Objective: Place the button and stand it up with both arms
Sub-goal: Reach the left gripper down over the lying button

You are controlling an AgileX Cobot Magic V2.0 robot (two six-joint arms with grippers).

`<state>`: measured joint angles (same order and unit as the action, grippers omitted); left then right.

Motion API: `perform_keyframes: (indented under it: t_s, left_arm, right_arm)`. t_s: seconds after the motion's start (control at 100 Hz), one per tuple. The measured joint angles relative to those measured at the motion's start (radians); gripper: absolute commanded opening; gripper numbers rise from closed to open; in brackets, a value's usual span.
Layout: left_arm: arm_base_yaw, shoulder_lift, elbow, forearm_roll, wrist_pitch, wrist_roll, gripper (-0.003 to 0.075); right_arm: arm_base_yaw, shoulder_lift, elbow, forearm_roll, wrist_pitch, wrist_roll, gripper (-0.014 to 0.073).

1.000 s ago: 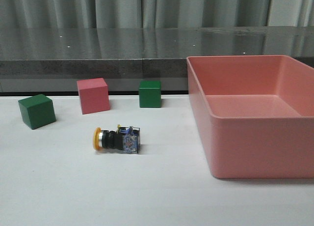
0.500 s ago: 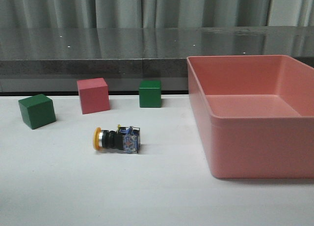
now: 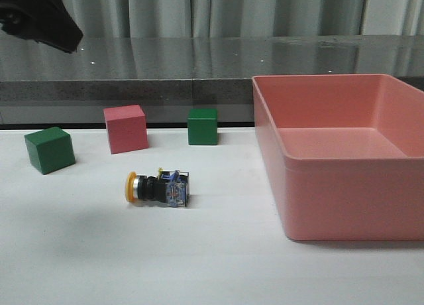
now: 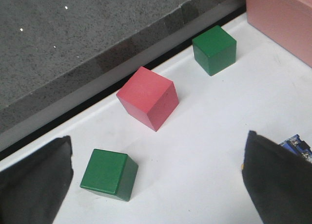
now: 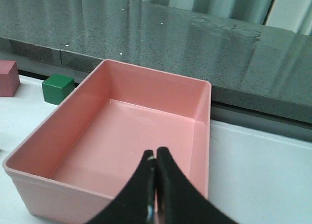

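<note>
The yellow-capped push-button switch (image 3: 158, 188) lay on its side on the white table (image 3: 212, 265), left of the pink plastic bin (image 3: 344, 185). Left hand (image 4: 156, 185) gaped wide, empty; right hand (image 5: 155, 185) was pinched closed, empty.

— What's behind the table (image 3: 218, 265)?
— A dark grey speckled ledge (image 3: 165, 89) running the full width, with a glossy dark top that mirrors the curtains (image 3: 212, 10) above it. Small bright specks of light dot that top.
— And the curtains?
— Pale grey-green, hanging in vertical folds across the whole back. At the far right a lighter, flatter strip (image 3: 392, 10) shows beside them; whether wall or cloth, I cannot tell.
— The table itself?
— White and matt, evenly lit, with soft shadows. A thin black gap (image 3: 66, 125) lies between its far edge and the foot of the ledge.
— Floor or windows?
— Neither shows in any view.
</note>
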<state>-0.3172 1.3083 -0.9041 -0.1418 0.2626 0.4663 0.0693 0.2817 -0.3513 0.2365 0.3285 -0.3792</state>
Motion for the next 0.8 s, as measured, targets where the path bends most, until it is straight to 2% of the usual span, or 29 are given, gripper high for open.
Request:
perform_keyframes:
  t_s: [0.2,0.32,0.48,0.53,0.63,0.72,0.8]
  left_arm:
    - [0.0,0.103,-0.02,-0.03,-0.008,0.112,0.0652]
    - [0.0,0.171,-0.068,-0.148,0.035,0.269,0.0652]
    - [0.02,0.253,-0.169,-0.476,0.206,0.707,0.0652]
    - [0.038,0.282,-0.197,-0.607,0.305,0.881,0.0652]
    - [0.097,0.333,-0.233,-0.778,0.479,1.149,0.0652]
    - [0.145,0.384,-0.242,-0.884,0.589,1.32,0.0652]
    - [0.185,0.431,-0.242,-0.95,0.645,1.405,0.0652]
  right_arm:
    - [0.0,0.0,0.0,0.0,0.0,0.0,-0.0076]
    - [0.0,0.0,0.0,0.0,0.0,0.0,-0.0076]
    - [0.0,0.0,0.0,0.0,0.0,0.0,-0.0076]
    - [0.0,0.0,0.0,0.0,0.0,0.0,-0.0076]
    - [0.0,0.0,0.0,0.0,0.0,0.0,-0.0076]
    - [0.0,0.0,0.0,0.0,0.0,0.002,-0.0076]
    - [0.0,0.0,0.0,0.0,0.0,0.002,-0.0076]
